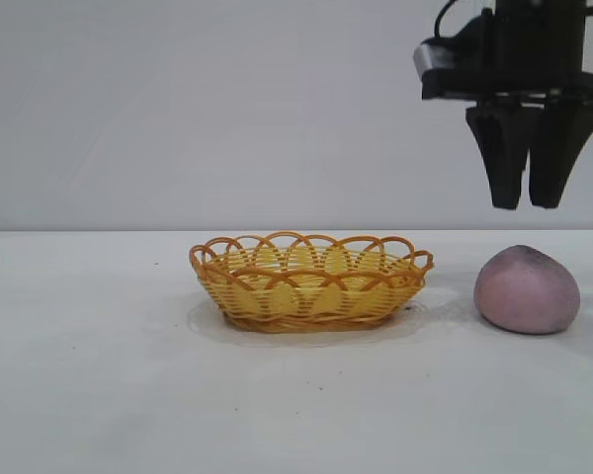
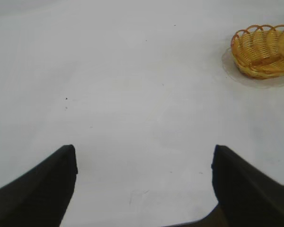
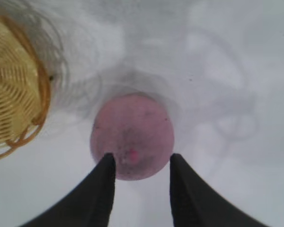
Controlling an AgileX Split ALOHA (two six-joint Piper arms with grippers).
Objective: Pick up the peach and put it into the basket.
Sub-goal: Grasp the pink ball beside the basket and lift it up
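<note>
A plain white table (image 1: pixel 99 395) carries a yellow wicker basket (image 1: pixel 310 282) and, beside it but apart, a pink-mauve peach (image 1: pixel 527 289).

My right tool (image 1: pixel 527 202) is matte black: two flat, tapering fingers (image 1: pixel 502 158) with blunt tips under a blocky black mount, a grey-faced box on its side and a black cable looping above. My left tool (image 2: pixel 142 184) has the same black wedge-shaped fingers (image 2: pixel 38 194).
</note>
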